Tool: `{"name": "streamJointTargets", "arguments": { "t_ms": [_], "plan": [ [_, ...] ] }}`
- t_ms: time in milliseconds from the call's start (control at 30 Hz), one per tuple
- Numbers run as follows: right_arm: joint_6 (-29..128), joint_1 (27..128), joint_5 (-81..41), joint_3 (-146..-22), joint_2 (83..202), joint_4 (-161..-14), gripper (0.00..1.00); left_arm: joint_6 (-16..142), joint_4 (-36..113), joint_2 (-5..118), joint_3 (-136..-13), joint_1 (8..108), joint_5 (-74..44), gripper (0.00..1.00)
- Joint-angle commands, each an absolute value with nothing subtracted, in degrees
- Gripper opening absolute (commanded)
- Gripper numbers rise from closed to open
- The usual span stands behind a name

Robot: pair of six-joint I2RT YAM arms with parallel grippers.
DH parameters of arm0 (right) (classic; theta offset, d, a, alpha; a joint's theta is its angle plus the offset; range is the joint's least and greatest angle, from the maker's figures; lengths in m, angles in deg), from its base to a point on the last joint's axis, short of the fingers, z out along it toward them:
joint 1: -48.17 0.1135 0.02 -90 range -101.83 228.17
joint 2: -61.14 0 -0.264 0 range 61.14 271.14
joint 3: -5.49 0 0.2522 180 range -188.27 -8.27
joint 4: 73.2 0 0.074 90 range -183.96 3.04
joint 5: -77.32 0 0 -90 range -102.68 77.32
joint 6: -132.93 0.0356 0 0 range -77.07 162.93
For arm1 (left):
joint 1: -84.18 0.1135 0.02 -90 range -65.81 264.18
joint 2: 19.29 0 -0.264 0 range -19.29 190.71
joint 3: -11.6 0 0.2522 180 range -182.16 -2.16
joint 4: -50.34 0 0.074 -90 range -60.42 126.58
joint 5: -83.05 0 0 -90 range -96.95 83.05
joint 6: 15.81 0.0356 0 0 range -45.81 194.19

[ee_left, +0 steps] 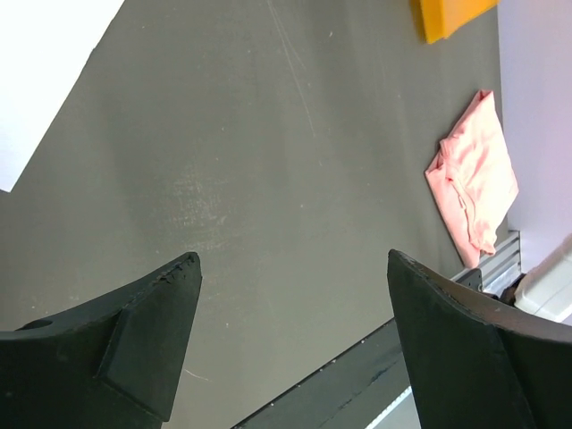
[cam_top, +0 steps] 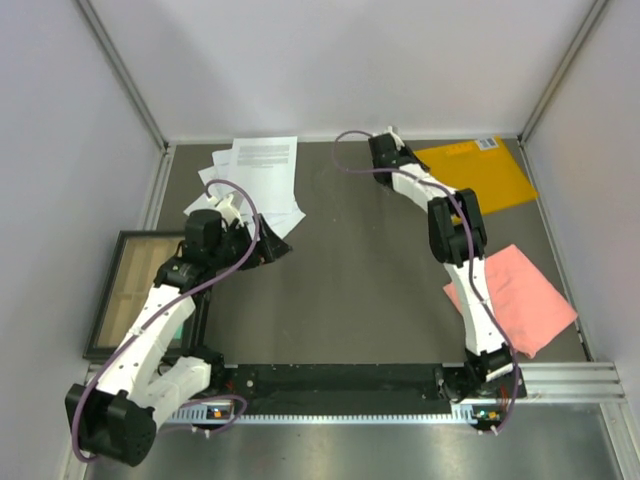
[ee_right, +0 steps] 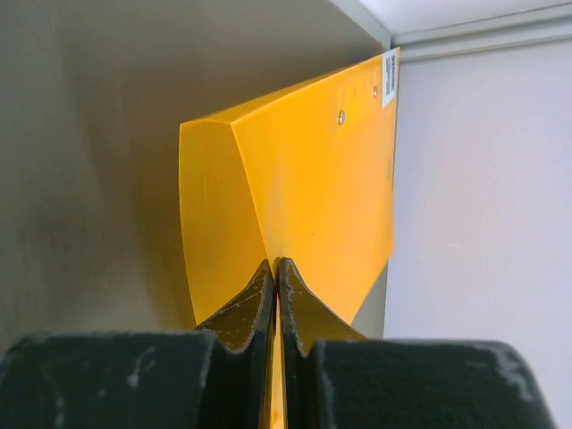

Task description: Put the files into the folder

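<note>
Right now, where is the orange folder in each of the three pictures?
Top view: the folder lies at the back right, beside the right pincer.
Left wrist view: only its corner shows at the top edge, right of middle.
Right wrist view: it fills the middle, its edge pinched in the shut pincer.
Shared landmark: the pink cloth, not in the right wrist view.

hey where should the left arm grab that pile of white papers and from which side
Probably the papers' near-right corner, approached low from the open table side. The sheets lie flat and fanned, so an edge sticking out of the pile is all the open left gripper's fingers can pinch.
</note>
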State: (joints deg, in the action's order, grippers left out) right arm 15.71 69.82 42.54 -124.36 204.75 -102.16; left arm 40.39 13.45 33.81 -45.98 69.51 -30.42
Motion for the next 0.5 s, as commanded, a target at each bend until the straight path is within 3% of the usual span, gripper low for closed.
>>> {"name": "streamJointTargets", "arguments": {
  "t_ms": [0, 100, 333, 467],
  "plan": [
    [28.8, 71.1, 36.9, -129.7, 192.3, -122.4, 0.00, 40.8, 18.8, 36.2, -47.0, 69.3, -31.0, 0.90],
    [35.5, 71.2, 30.5, -127.7, 185.7, -132.8, 0.00, 38.1, 23.8, 39.6, -45.7, 68.0, -33.1, 0.91],
    [47.2, 71.6, 12.0, -120.1, 170.4, -142.8, 0.00, 34.1, 43.1, 48.3, -47.6, 50.0, -24.7, 0.89],
    [49.3, 74.0, 5.4, -118.4, 165.3, -144.5, 0.00, 36.7, 51.8, 54.9, -50.9, 40.7, -17.2, 0.97]
  ]
}}
